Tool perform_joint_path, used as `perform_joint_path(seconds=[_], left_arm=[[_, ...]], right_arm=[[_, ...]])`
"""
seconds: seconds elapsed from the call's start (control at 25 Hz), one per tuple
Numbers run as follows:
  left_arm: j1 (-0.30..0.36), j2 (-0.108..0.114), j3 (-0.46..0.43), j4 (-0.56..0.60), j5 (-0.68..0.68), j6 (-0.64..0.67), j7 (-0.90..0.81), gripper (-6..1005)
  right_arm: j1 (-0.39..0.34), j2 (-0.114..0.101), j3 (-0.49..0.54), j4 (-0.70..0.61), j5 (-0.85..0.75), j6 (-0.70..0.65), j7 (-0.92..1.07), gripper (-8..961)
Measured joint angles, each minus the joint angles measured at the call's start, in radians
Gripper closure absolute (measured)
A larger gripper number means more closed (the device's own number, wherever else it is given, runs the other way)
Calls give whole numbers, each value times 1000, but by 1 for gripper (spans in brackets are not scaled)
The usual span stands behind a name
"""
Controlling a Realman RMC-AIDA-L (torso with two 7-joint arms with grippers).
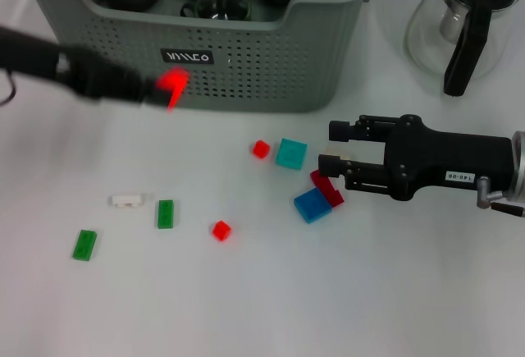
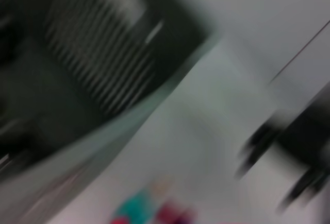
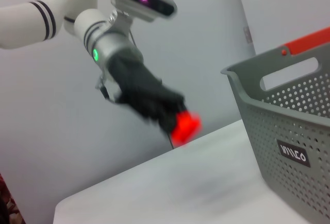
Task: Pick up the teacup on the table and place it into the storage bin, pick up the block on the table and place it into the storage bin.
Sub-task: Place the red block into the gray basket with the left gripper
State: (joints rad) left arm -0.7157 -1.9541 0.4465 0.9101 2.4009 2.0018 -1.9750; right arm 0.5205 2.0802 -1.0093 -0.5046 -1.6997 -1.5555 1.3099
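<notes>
While my left gripper (image 1: 168, 88) hangs just before the bin (image 1: 271, 70) near its label, its fingers are clamped on a red block (image 1: 174, 84) held clear of the table (image 1: 262, 308). My right gripper (image 1: 335, 153) sits well above the table with fingers apart, dark red block (image 1: 328, 188) below them.

Left gripper (image 1: 168, 88) raised, fingers clamped, right gripper (image 1: 335, 152) raised too, fingers apart
</notes>
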Motion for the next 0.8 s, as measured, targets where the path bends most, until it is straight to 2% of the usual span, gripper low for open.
perform_joint_path(seconds=[0.08,0.16,0.2,0.32,0.4,0.48,0.64,0.72,0.8], left_arm=[[-12,54,-66,-186,-142,17,6,800],[-15,100,-118,-369,-309,-18,12,797],[-13,109,-134,-426,-372,-47,9,796],[-14,99,-144,-470,-478,-143,-27,792],[-25,84,-122,-406,-495,-234,-69,789],[-39,79,-33,-290,-471,-367,-133,786],[-74,95,248,-139,-322,-619,-309,781],[-111,96,398,-92,-170,-731,-426,778],[-167,84,486,-98,2,-797,-521,775]], right_arm=[[-1,1,0,0,0,0,-1,311],[-1,2,-1,0,0,0,-3,311],[-1,2,-2,0,0,0,-2,311],[3,1,-3,1,0,2,-1,310],[3,1,-2,1,0,3,0,310],[1,2,-1,2,0,3,0,310],[-4,2,-1,1,0,3,0,310],[-6,2,-1,1,0,4,0,310],[-6,3,-3,1,0,3,-1,310]])
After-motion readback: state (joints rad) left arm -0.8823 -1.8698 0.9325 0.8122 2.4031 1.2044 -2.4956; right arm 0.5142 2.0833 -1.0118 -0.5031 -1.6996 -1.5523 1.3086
